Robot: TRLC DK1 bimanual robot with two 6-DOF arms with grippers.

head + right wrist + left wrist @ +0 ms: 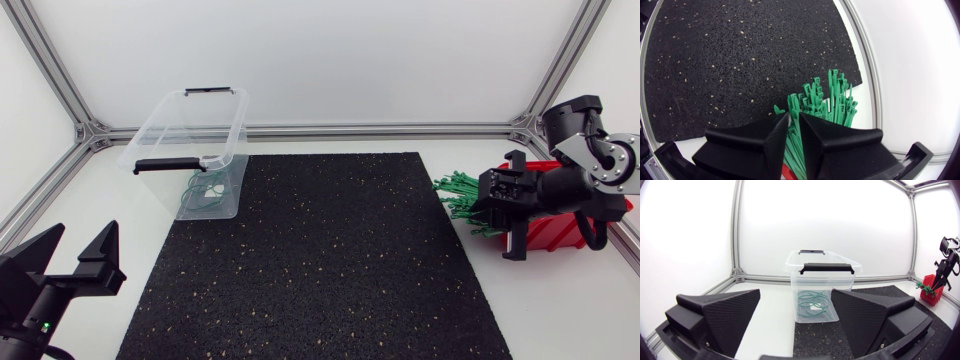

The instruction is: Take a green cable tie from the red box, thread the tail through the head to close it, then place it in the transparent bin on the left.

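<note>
Right wrist view: the right claw (794, 126) sits low in the ties (832, 97), whose heads fan out ahead of it. I cannot tell whether it is clamped on one.
Ties: likely light, springy and slick. They lie tangled, so one may drag others. Best taken mid-strap, leaving head and tail free for threading.
Left claw (82, 245): at 8 o'clock of the mat (300, 260), spread wide, empty.
Box (553, 232): red, at 3 o'clock, mostly behind the right arm.
Bin (160, 125): at 10 o'clock, holding looped ties (203, 193).
Hidden: the tie tails, the box's inside, and which tie is singled out.
</note>
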